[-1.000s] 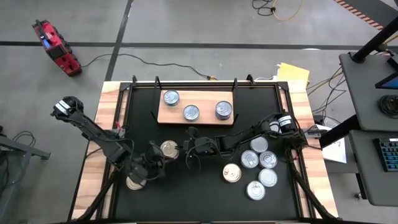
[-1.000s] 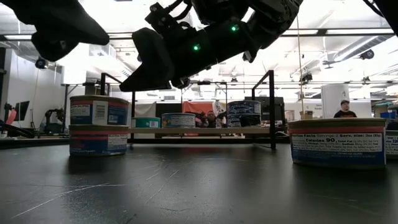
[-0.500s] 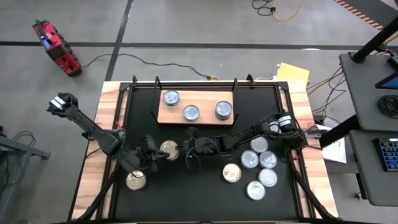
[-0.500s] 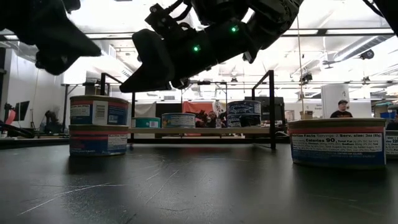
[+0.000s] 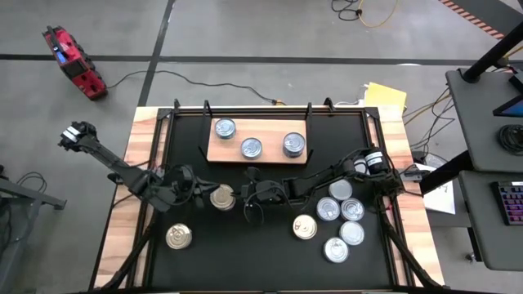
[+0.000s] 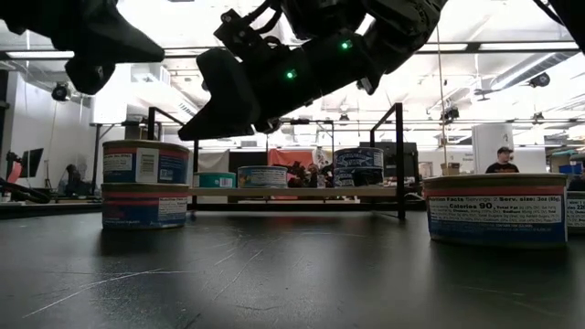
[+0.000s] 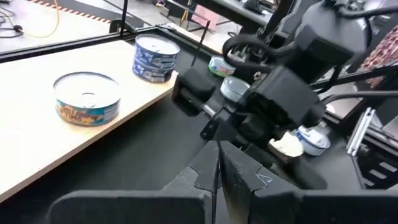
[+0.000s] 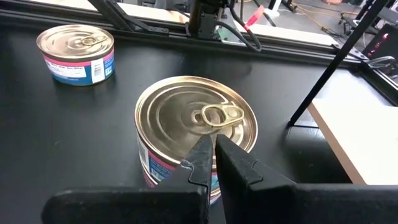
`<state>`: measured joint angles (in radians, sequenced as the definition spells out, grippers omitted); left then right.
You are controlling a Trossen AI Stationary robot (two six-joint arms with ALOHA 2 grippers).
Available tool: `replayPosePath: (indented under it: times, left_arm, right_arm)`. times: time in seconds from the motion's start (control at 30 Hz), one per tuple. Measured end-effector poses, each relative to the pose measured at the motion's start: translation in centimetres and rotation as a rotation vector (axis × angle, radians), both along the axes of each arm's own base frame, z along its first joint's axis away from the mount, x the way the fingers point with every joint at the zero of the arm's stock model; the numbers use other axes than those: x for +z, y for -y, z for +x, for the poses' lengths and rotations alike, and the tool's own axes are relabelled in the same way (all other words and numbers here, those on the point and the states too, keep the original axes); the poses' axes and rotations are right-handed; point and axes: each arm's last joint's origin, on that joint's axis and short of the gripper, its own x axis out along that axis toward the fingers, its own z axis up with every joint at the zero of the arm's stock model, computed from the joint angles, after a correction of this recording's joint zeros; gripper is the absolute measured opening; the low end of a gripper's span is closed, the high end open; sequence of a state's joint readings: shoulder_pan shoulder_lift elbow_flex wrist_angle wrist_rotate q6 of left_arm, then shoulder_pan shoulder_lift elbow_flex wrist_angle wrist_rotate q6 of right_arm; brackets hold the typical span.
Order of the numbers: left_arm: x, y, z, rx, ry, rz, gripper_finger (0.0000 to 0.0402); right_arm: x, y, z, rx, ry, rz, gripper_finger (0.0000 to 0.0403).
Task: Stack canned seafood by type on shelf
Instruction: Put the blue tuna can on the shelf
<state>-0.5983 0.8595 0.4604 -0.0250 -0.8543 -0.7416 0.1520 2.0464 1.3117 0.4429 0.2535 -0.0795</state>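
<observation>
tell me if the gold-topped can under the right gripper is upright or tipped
Upright. The gold-topped can stands flat on another can, pull-tab lid facing up, below the shut right gripper.

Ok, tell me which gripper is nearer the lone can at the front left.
Left. The left gripper hangs just shelfward of that can; the right gripper is farther off, mid-table.

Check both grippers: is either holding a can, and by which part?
Neither holds anything. The left gripper and the right gripper both have shut jaws with nothing between them; the right one hangs beside a gold-topped can.
</observation>
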Motion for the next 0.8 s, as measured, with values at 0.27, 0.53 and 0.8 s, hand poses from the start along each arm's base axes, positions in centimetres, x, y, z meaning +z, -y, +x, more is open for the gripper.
replayPosePath:
  times: [0.27,0.53,0.8]
  left_arm:
    - [0.5,-0.7,-1.1,0.118,-0.127,-0.185,0.0]
    - [0.3,-0.9,-1.9,0.135,-0.263,-0.34,0.0001]
    - [-0.7,-0.7,-1.9,0.112,-0.271,-0.363,0.0062]
  right_arm:
    - [-0.9,0.0,-0.1,-0.007,-0.032,0.01,0.0013]
    - [-1.2,0.0,-0.1,-0.014,-0.056,0.023,0.0013]
    - [-0.4,-0.3,-0.3,-0.004,-0.038,-0.005,0.0013]
